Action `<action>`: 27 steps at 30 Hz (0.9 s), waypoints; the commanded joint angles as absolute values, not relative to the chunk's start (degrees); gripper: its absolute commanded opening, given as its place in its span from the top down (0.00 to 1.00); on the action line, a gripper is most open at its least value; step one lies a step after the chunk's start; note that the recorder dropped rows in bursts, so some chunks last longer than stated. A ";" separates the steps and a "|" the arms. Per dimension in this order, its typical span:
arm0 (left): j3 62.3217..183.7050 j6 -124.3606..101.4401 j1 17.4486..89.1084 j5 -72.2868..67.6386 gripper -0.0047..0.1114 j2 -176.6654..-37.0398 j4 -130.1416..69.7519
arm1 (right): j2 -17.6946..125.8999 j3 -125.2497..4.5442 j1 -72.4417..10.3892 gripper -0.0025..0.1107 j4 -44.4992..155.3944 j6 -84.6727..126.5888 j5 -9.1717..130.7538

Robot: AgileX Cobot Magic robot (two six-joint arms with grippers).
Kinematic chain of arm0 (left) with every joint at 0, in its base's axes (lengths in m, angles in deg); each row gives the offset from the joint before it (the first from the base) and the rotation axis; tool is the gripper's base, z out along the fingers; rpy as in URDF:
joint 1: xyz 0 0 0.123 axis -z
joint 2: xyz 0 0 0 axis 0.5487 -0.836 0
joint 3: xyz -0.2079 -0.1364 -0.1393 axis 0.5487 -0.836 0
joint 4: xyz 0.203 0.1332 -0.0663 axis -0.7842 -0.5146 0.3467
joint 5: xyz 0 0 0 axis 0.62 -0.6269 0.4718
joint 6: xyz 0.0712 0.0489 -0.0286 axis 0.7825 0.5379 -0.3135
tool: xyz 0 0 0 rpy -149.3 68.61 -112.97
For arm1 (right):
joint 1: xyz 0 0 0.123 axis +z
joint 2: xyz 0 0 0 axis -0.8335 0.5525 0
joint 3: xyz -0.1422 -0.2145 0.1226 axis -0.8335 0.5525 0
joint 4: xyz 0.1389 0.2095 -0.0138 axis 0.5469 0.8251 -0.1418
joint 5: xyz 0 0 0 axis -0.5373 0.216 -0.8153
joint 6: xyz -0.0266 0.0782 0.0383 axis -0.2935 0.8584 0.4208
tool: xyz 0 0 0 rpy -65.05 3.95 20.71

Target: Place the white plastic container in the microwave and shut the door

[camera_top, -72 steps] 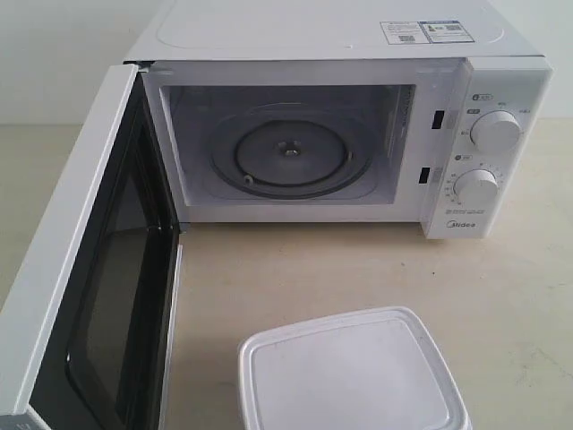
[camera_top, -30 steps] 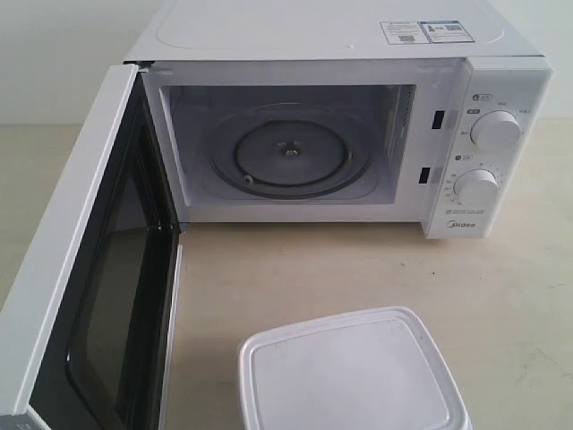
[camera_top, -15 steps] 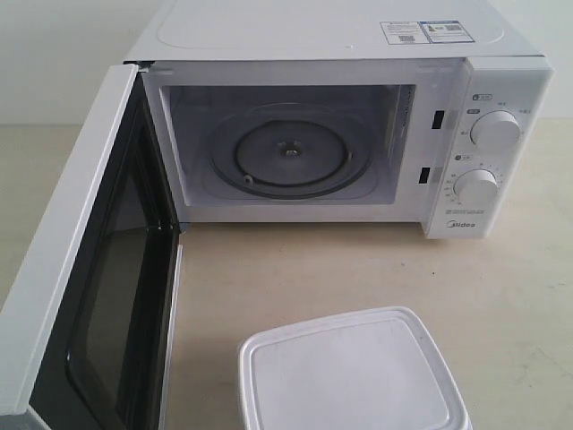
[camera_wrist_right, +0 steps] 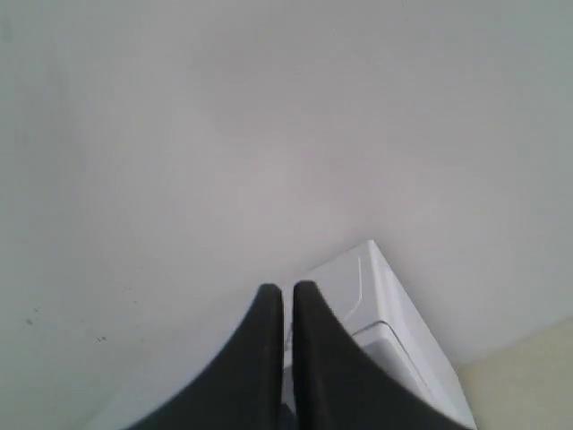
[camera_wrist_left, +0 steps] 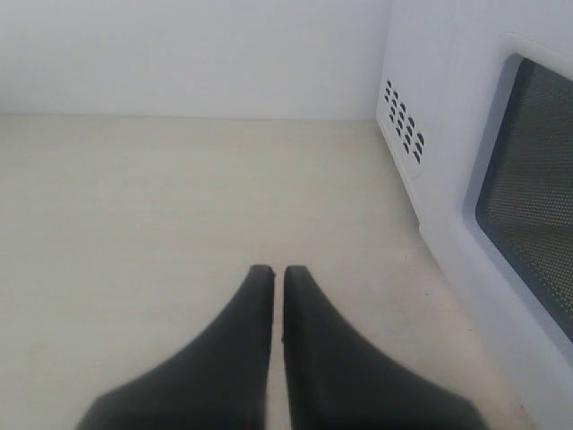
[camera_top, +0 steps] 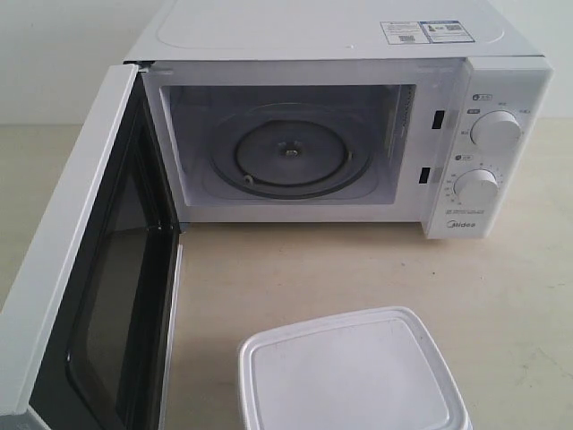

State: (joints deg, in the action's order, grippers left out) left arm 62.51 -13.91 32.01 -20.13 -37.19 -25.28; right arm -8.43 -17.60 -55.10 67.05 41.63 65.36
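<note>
**Exterior view.**
- White boxy countertop microwave at the back of the pale bench. The cavity is open and the round glass turntable is bare. Two round white dials sit on the right panel.
- White door with dark window and black inner frame, swung wide open toward the camera on the left.
- Shallow white plastic container with flat rimmed lid, on the bench in front of the cavity, well apart from it and untouched.
- Neither arm is in sight here.

**Left wrist view.**
- Left gripper: jaws drawn together with only a sliver between them, holding nothing, above bare bench.
- The microwave's vented side wall and the door's mesh window lie beside it.

**Right wrist view.**
- Right gripper: jaws likewise almost touching and empty, aimed at a plain wall.
- A white box corner, probably the microwave, lies beyond the tips.

**Step in hand.** Judged as the very start: the container is not yet grasped.

**Next move.** One gripper must spread its jaws, descend on the container's rim, lift it level and carry it through the opening onto the turntable. The door is to be shut afterwards.
</note>
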 commanded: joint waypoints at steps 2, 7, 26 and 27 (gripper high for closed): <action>62.32 -14.24 31.81 -19.87 0.92 -37.04 -25.26 | 2.78 -20.85 -54.48 0.98 77.40 39.77 78.65; 62.32 -14.24 31.81 -19.87 0.92 -37.04 -25.26 | 6.42 -16.10 -50.22 0.98 106.29 18.96 81.38; 62.32 -14.24 31.81 -19.87 0.92 -37.04 -25.26 | 6.32 -3.86 -39.74 0.98 107.94 33.46 105.66; 62.32 -14.24 31.81 -19.87 0.92 -37.04 -25.26 | 6.43 -2.90 -39.74 0.98 107.79 33.73 106.83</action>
